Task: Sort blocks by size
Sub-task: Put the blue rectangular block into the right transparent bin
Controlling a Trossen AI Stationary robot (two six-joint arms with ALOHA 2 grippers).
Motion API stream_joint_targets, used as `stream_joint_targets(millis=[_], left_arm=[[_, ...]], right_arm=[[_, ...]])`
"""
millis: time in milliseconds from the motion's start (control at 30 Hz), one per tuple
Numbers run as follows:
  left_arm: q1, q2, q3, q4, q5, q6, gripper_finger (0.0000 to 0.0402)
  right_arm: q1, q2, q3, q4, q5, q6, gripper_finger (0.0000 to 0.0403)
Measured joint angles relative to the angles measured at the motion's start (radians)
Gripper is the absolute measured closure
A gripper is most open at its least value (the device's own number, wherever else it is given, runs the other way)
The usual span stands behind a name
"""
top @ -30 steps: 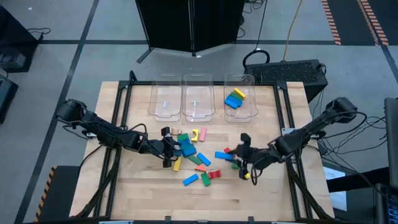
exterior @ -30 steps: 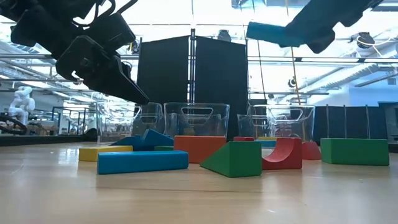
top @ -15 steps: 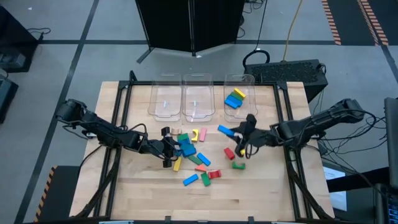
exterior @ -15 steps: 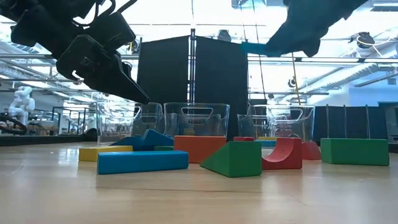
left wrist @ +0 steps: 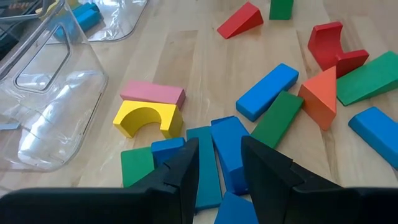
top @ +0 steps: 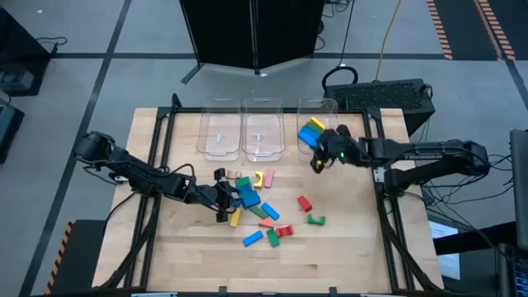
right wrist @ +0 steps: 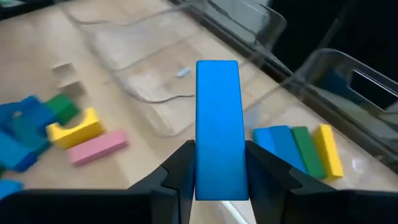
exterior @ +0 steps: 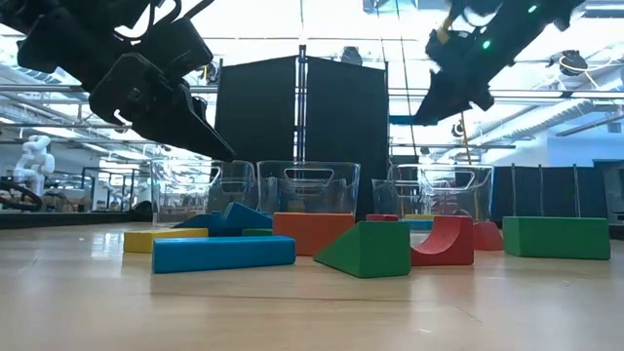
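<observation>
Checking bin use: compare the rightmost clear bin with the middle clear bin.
The rightmost bin holds blue, green and yellow blocks; the middle bin shows no blocks inside. The right gripper, clamping a long blue block, is at the rightmost bin's near edge; no gripper is near the middle bin. Both are clear plastic, side by side at the table's far edge.

The right gripper (right wrist: 217, 171) is clamping a long blue block (right wrist: 217, 127) between its two dark fingers (right wrist: 180, 168), the block sticking straight out ahead. At about two o'clock from it, a clear bin (right wrist: 348, 134) is holding blue, green and yellow blocks (right wrist: 298, 149) side by side. At about nine o'clock, a yellow arch (right wrist: 74, 129) is touching a pink block (right wrist: 96, 148) on the wooden table (right wrist: 37, 62).
</observation>
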Motion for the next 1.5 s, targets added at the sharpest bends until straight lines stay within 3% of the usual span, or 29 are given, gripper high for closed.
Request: stream_joint_targets(millis=[333,633,1133,1500], left_arm=[[0.0,0.0,0.0,0.0,0.0,0.0,0.0278],[0.0,0.0,0.0,0.0,0.0,0.0,0.0278],[0.0,0.0,0.0,0.0,0.0,0.0,0.0278],[0.0,0.0,0.0,0.0,0.0,-0.001,0.0278]], right_arm=[[-0.316,0.06,0.0,-0.001,-0.3,-0.106,0.0298],[-0.489,0.215,0.0,0.012,-0.39,-0.175,0.0299],[-0.576,0.403,-0.001,0.13,-0.44,-0.22,0.0295],[-0.576,0.433,-0.001,0.201,-0.426,-0.218,0.0263]])
